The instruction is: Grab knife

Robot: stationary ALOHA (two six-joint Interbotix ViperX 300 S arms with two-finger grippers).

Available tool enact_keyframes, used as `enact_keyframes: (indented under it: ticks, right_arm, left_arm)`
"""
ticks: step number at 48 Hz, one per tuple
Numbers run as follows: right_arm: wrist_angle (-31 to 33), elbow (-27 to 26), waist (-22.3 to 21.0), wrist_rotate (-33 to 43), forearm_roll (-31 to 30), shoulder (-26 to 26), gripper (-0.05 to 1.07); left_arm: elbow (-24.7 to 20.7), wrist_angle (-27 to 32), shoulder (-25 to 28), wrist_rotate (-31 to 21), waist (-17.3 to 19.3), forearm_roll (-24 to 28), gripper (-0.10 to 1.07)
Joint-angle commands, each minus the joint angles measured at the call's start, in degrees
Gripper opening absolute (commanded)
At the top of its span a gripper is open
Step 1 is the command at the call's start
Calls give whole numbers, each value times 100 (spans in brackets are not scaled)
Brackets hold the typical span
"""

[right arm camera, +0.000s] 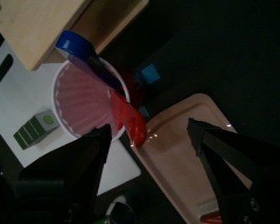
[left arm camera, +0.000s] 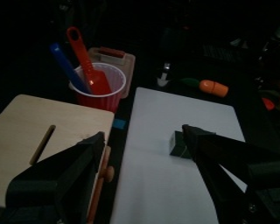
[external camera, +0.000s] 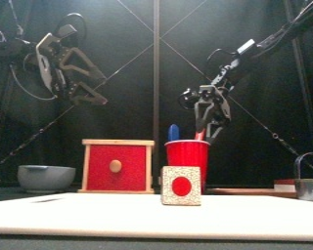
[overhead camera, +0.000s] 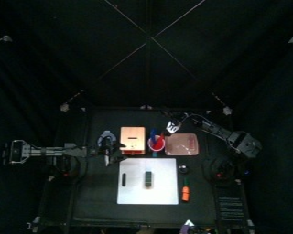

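**Right now: R tool over the cup, both tools gaping, nothing held**

My right tool (external camera: 206, 119) hangs w/ jaws apart just above the red cup (external camera: 188, 162), centre of the front view; its arm slants up to the upper right of that frame. Top view puts this tool (overhead camera: 174, 125) at mid-frame, right of centre, by the cup (overhead camera: 157, 142). Right wrist view looks down into the cup (right arm camera: 87, 103): a blue handle (right arm camera: 77, 43) and a red handle (right arm camera: 129, 119) stick out over its rim, and my two jaws frame them w/ a clear gap, touching neither. Which handle is the knife I can't tell; the red one's broad blade shows, so the knife is prob. one of these two, standing in the cup.

My left tool (left arm camera: 143, 162) is also apart & empty, over the white board (left arm camera: 178, 149) in the lower half of the left wrist view. Front view has that arm raised at upper left (external camera: 62, 59), well apart from the cup.

Other bits on the counter (overhead camera: 94, 210):
- red wooden box (external camera: 117, 165) left of the cup, front view
- small red-and-white carton (external camera: 182, 186) in front of the cup, lower centre
- grey bowl (external camera: 46, 178) at lower left
- pinkish tray (right arm camera: 189, 153) beside the cup, lower right of right wrist view
- orange item (left arm camera: 213, 87) beyond the board, upper right of left wrist view.
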Motion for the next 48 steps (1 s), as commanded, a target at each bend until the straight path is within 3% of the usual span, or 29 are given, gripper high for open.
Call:
enact_keyframes:
  ticks: [1,10,30,48]
  right_arm:
    - [26,-255,26,-26,35,18,97]
    - [79,-413,79,-26,35,185,91]
    - [457,-536,167,26,220,316,48]
    - [668,-633,281,105,193,0,46]
  left_arm:
    - [-97,-26,-18,18,70,9,101]
    - [-62,-26,-9,18,114,9,101]
    - [0,-26,-18,9,176,0,101]
    - [0,-26,-9,9,202,-9,101]
